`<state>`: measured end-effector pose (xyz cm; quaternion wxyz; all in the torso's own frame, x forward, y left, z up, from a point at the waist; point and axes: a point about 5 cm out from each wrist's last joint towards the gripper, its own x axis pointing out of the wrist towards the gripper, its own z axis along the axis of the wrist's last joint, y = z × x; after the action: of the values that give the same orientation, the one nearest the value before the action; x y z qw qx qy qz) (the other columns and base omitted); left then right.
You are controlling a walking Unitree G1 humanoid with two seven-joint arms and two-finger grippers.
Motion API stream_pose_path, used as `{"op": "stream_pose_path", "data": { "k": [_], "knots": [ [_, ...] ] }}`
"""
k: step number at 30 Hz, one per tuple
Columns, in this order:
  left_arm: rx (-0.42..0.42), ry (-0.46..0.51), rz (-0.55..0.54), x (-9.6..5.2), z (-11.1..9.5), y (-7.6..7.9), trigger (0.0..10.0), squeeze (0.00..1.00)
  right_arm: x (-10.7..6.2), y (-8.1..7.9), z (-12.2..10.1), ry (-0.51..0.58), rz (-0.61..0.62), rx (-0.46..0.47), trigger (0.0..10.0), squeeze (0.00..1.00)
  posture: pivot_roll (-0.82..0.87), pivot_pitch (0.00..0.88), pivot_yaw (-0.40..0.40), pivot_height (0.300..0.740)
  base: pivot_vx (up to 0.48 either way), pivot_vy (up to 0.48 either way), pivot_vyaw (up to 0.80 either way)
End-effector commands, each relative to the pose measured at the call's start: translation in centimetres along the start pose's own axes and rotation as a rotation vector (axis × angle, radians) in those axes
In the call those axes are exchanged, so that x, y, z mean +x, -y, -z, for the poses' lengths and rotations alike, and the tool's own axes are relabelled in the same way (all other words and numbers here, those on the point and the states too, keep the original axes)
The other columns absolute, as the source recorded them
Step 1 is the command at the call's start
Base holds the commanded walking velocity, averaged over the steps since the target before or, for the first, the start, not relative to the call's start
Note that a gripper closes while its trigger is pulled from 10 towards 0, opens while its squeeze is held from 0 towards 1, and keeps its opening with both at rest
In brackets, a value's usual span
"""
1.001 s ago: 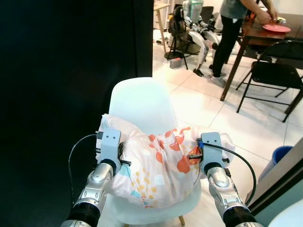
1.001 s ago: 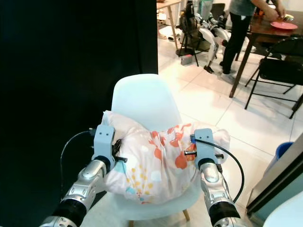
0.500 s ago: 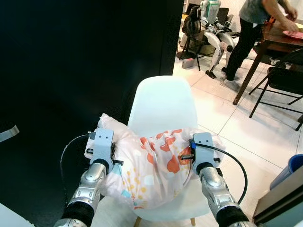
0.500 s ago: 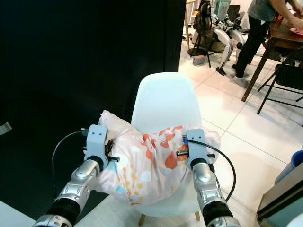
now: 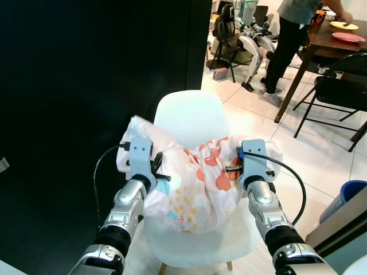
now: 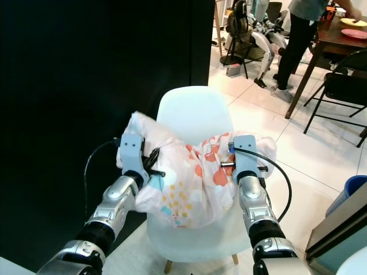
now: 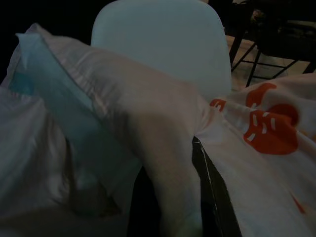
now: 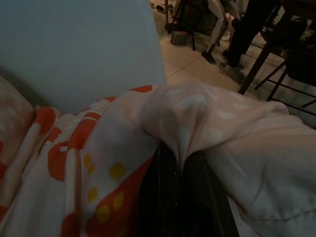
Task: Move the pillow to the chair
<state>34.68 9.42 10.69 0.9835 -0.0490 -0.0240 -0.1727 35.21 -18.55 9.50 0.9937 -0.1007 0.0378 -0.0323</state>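
Both grippers, left (image 5: 156, 169) & right (image 5: 234, 167), pinch pillow (image 5: 195, 186) edges over chair (image 5: 192, 117) seat; floor (image 5: 321, 154) open on right

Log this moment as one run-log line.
stage: placing | pillow: over white chair seat | left gripper: shut on pillow | right gripper: shut on pillow

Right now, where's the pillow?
In the head views, the pillow hangs centre frame between the left gripper and right gripper, both pinching its fabric, over the seat of the white chair.
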Motion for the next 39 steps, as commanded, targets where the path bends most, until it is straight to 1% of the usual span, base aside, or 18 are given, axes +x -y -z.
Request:
{"op": "stream_pose_path", "data": {
  "k": [1, 2, 4, 7, 12, 13, 14, 15, 19, 22, 23, 25, 26, 29, 33, 34, 36, 39],
  "knots": [
    [0.037, 0.033, 0.069, 0.4, -0.6, 1.1, 10.0, 0.00, 0.4, -0.8, -1.3, 0.065, -0.030, -0.010, 10.0, 0.00, -0.02, 0.014, -0.014, 0.690, 0.000, 0.000, 0.00],
    [0.103, -0.001, 0.081, 0.3, -0.1, 1.1, 10.0, 0.00, 0.4, -0.8, -1.4, 0.075, -0.030, -0.026, 10.0, 0.00, -0.02, 0.020, -0.011, 0.690, 0.000, 0.000, 0.00],
    [0.143, -0.011, 0.087, 0.2, 0.1, 1.0, 10.0, 0.00, 0.4, -0.8, -1.4, 0.077, -0.028, -0.038, 10.0, 0.00, -0.02, 0.020, -0.011, 0.690, 0.000, 0.000, 0.00],
    [0.142, -0.011, 0.104, 0.1, 0.2, 1.0, 10.0, 0.00, 0.4, -0.8, -1.3, 0.073, -0.028, -0.010, 10.0, 0.00, -0.02, 0.026, -0.006, 0.680, 0.000, 0.000, 0.00],
    [0.146, -0.018, 0.123, 0.0, 0.5, 1.0, 10.0, 0.00, 0.5, -0.6, -1.4, 0.082, -0.020, -0.022, 10.0, 0.00, -0.02, 0.028, -0.004, 0.670, 0.000, 0.000, 0.00],
    [0.193, -0.036, 0.166, -0.2, 0.8, 1.3, 10.0, 0.00, 0.4, -0.7, -1.2, 0.073, -0.028, -0.004, 10.0, 0.00, -0.02, 0.029, -0.007, 0.665, 0.000, 0.000, 0.00],
    [0.193, -0.036, 0.166, -0.2, 0.8, 1.3, 10.0, 0.00, 0.4, -0.7, -1.2, 0.073, -0.028, -0.004, 10.0, 0.00, -0.02, 0.029, -0.007, 0.665, 0.000, 0.000, 0.00],
    [0.223, -0.049, 0.192, -0.3, 1.1, 1.5, 10.0, 0.00, 0.3, -0.8, -1.1, 0.072, -0.028, 0.001, 10.0, 0.00, -0.02, 0.029, -0.007, 0.650, 0.000, 0.000, 0.00],
    [0.231, -0.051, 0.186, -0.4, 1.2, 1.4, 10.0, 0.00, 0.3, -0.9, -1.0, 0.062, -0.025, -0.048, 10.0, 0.00, -0.02, 0.032, -0.005, 0.635, 0.000, 0.000, 0.00],
    [0.243, -0.051, 0.158, -0.3, 1.2, 1.1, 10.0, 0.00, 0.3, -1.1, -0.9, 0.050, -0.038, -0.026, 10.0, 0.00, -0.03, 0.040, -0.007, 0.635, 0.000, 0.000, 0.00],
    [0.248, -0.052, 0.142, -0.3, 1.1, 0.9, 10.0, 0.00, 0.3, -1.1, -0.9, 0.056, -0.044, -0.007, 10.0, 0.00, -0.03, 0.040, -0.007, 0.630, 0.000, 0.000, 0.00],
    [0.256, -0.060, 0.102, -0.2, 1.1, 0.3, 10.0, 0.00, 0.3, -1.1, -0.8, 0.056, -0.045, -0.005, 10.0, 0.00, -0.03, 0.044, -0.008, 0.620, 0.000, 0.000, 0.00],
    [0.256, -0.060, 0.102, -0.2, 1.1, 0.3, 10.0, 0.00, 0.3, -1.1, -0.8, 0.056, -0.045, -0.005, 10.0, 0.00, -0.03, 0.044, -0.008, 0.620, 0.000, 0.000, 0.00],
    [0.265, -0.058, 0.043, -0.2, 0.8, -0.8, 10.0, 0.00, 0.3, -0.9, -0.8, 0.053, -0.029, -0.030, 10.0, 0.00, -0.03, 0.065, -0.013, 0.615, 0.000, 0.000, 0.00],
    [0.271, -0.037, 0.021, -0.3, 0.4, -1.4, 10.0, 0.00, 0.4, -0.9, -0.9, 0.053, -0.029, -0.032, 10.0, 0.00, -0.03, 0.079, -0.018, 0.615, 0.000, 0.000, 0.00],
    [0.268, -0.031, 0.015, -0.3, 0.3, -1.6, 10.0, 0.00, 0.4, -0.9, -1.0, 0.056, -0.031, -0.032, 10.0, 0.00, -0.03, 0.090, -0.019, 0.615, 0.000, 0.000, 0.00],
    [0.298, -0.030, 0.043, -0.2, 0.1, -1.5, 10.0, 0.00, 0.7, -1.0, -1.6, 0.072, -0.045, -0.038, 10.0, 0.00, -0.03, 0.111, -0.021, 0.615, 0.000, 0.000, 0.00],
    [0.315, -0.002, 0.075, 0.5, -0.8, -1.2, 10.0, 0.00, 1.5, -0.8, -3.4, 0.117, -0.045, -0.056, 10.0, 0.00, -0.03, 0.139, -0.021, 0.615, 0.000, 0.000, 0.00]
  ]
}}
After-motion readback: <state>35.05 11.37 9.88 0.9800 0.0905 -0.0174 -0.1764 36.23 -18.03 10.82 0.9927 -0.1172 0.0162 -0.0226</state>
